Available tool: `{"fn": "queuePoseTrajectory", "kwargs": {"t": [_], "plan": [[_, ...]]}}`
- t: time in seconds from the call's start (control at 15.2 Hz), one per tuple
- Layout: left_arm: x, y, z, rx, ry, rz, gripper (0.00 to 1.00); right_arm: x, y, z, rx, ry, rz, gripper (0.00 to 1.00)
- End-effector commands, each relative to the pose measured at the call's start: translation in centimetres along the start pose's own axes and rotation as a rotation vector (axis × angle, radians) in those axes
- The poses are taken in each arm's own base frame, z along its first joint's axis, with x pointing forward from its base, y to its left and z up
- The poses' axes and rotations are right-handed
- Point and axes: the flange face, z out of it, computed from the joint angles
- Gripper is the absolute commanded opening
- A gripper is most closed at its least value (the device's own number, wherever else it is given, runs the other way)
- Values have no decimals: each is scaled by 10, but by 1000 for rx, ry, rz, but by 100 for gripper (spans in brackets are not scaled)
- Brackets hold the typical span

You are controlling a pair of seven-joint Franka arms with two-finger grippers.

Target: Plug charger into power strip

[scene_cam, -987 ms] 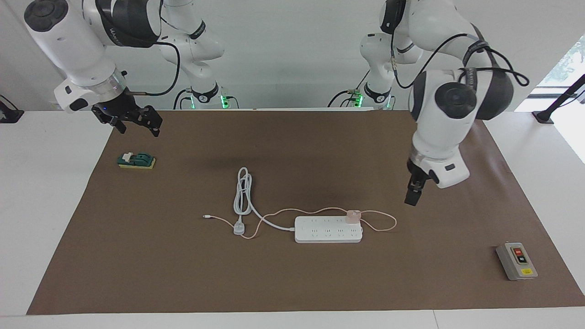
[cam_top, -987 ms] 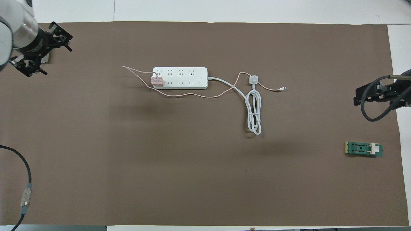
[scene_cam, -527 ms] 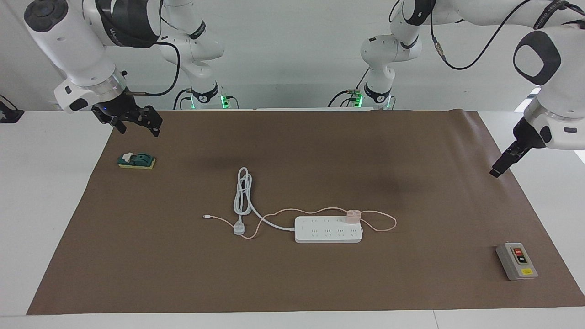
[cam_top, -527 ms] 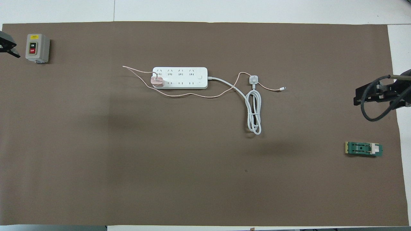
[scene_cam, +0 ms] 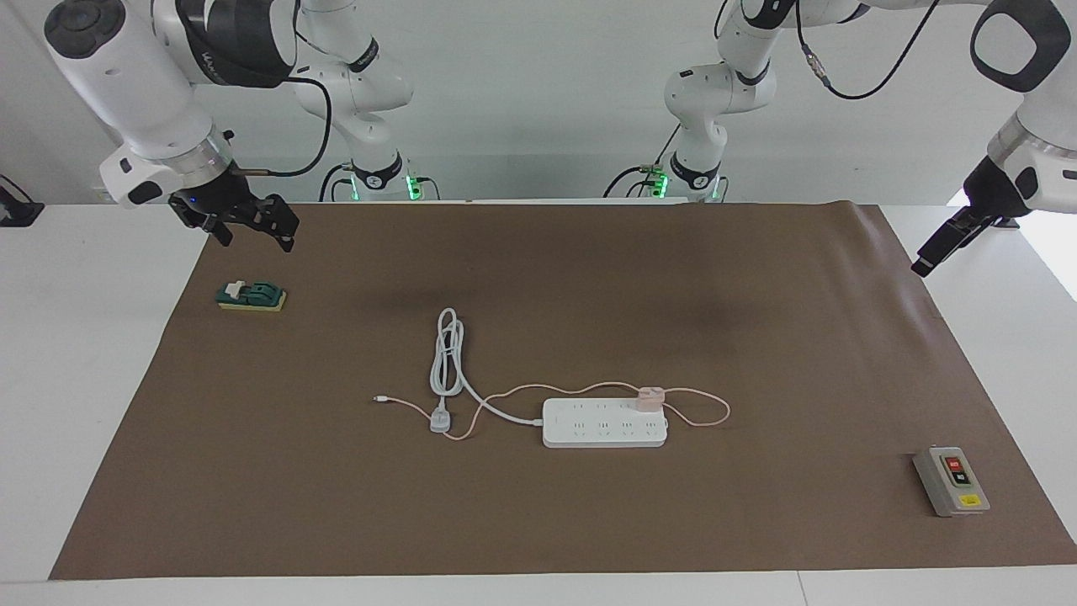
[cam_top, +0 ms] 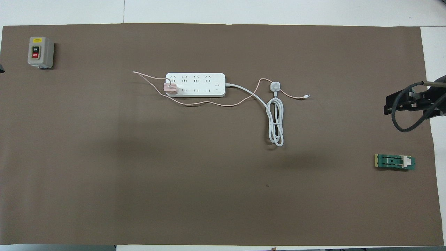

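Sitting plugged into the power strip (scene_cam: 604, 422), the charger (scene_cam: 649, 398) stands free; one tool's fingers are open, and the other's finger state cannot be told.

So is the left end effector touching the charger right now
Apart. The facing view shows the left end effector raised over the mat's edge at the left arm's end, with bare mat between it and the charger sitting on the power strip.

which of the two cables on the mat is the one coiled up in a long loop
The power strip's thick grey-white cord, folded into a long loop nearer the robots than its plug. The charger's thin pink cable lies loose and wavy beside the power strip.
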Motion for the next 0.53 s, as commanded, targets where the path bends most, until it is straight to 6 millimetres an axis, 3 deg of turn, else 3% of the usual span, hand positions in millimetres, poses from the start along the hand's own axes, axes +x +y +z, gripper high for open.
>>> {"fn": "queuePoseTrajectory", "kwargs": {"t": [0.0,0.26,0.46], "plan": [[-45,8,17,-16,-4,92,100,-5,3,-3,9,-5,-13,100],[-66,53,24,-16,-32,244,100,-5,3,-3,8,-7,-13,100],[-88,54,22,-18,-47,323,100,-5,3,-3,9,-5,-13,100]]}}
